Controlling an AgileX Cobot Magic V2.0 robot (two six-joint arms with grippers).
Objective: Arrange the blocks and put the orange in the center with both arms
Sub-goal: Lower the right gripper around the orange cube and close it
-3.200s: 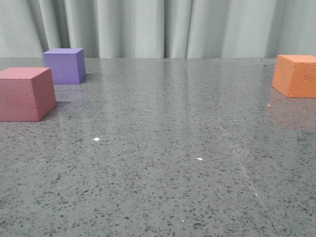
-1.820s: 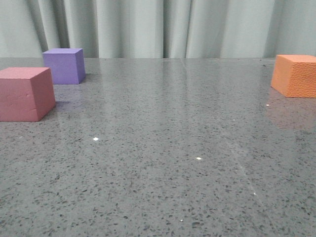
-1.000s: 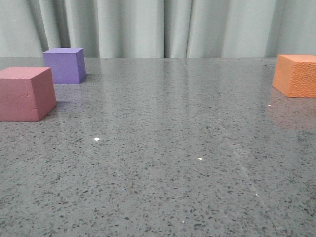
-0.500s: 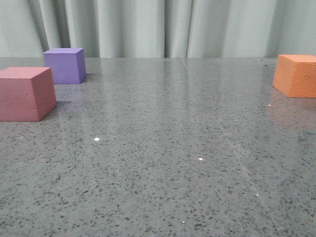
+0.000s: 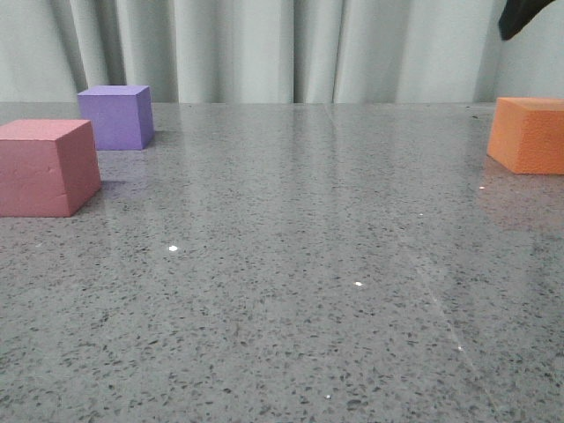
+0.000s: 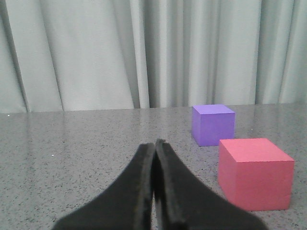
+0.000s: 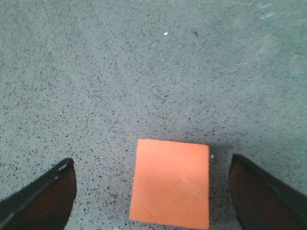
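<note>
My right hand (image 7: 152, 191) hangs wide open above the orange block (image 7: 170, 182), which sits far right on the tabletop (image 5: 291, 264). It looks like light, squashy foam, so I would pinch its two flat sides gently. My left hand (image 6: 154, 158) is pressed closed.
</note>
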